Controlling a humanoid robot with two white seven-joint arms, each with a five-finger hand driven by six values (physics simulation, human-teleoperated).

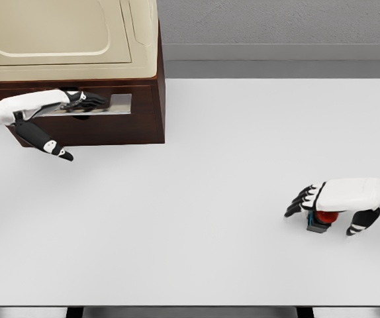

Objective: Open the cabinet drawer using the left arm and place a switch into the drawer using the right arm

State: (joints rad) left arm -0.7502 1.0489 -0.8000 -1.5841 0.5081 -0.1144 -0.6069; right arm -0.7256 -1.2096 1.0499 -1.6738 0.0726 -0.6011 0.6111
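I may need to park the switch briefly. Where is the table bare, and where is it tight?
Bare: the wide middle of the table, between the cabinet and the switch. Tight: at the drawer handle under the left hand, and around the right hand.

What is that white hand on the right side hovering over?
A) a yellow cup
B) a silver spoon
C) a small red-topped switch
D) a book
C: the right hand sits over a small switch with a red top on the white table.
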